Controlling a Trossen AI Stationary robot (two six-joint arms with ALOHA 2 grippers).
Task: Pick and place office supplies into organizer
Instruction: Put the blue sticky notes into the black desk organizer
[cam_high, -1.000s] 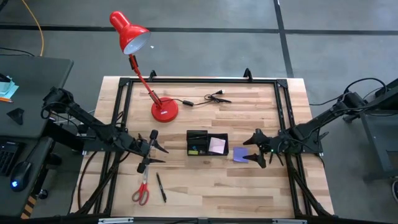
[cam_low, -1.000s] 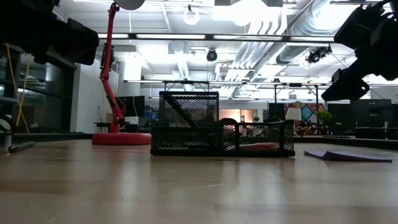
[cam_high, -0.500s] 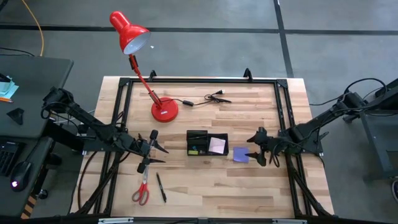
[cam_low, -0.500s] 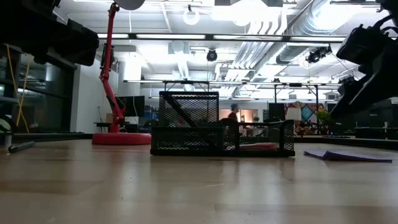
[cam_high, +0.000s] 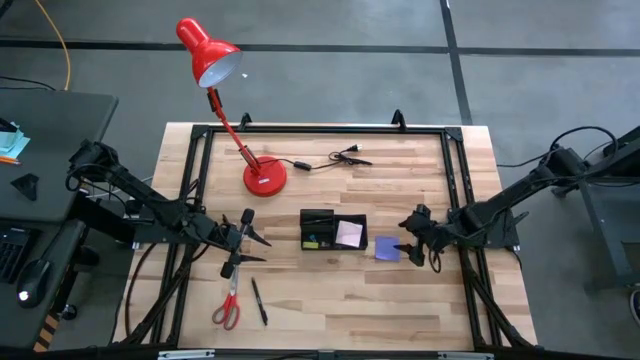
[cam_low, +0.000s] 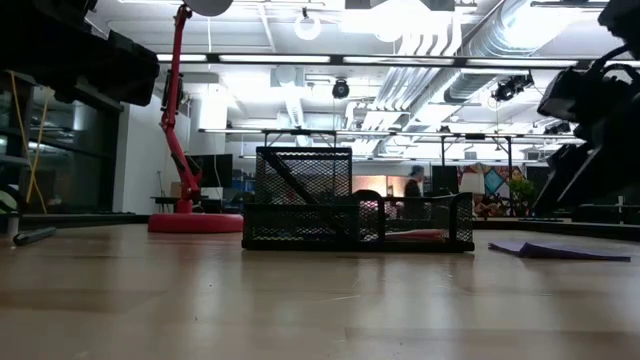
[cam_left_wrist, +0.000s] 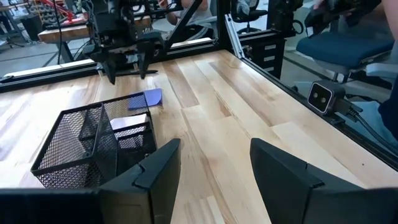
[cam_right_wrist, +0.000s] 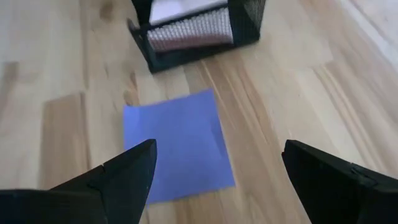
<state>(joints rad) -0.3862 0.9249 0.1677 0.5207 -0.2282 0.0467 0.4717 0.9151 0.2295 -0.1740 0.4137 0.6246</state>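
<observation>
The black mesh organizer (cam_high: 318, 229) stands mid-table with a pale pink sticky pad (cam_high: 349, 234) in its right compartment. A purple sticky pad (cam_high: 386, 249) lies flat on the wood just right of it. My right gripper (cam_high: 410, 246) hangs open and tilted down over the pad's right side. In the right wrist view the purple pad (cam_right_wrist: 177, 143) shows between and beyond the spread fingers of my right gripper (cam_right_wrist: 219, 149). My left gripper (cam_high: 256, 243) waits open left of the organizer. Red-handled scissors (cam_high: 228, 306) and a black pen (cam_high: 258, 300) lie near the front left.
A red desk lamp stands on its base (cam_high: 265, 178) at the far left, with a black cable and plug (cam_high: 335, 157) beside it. A black frame (cam_high: 458, 180) borders the tabletop. Bare wood lies in front of the organizer (cam_low: 350, 215).
My right gripper has sunk and tipped its fingers further down toward the purple pad, edging slightly away from the organizer; its fingers stay spread. The pad and the other things have not moved.
</observation>
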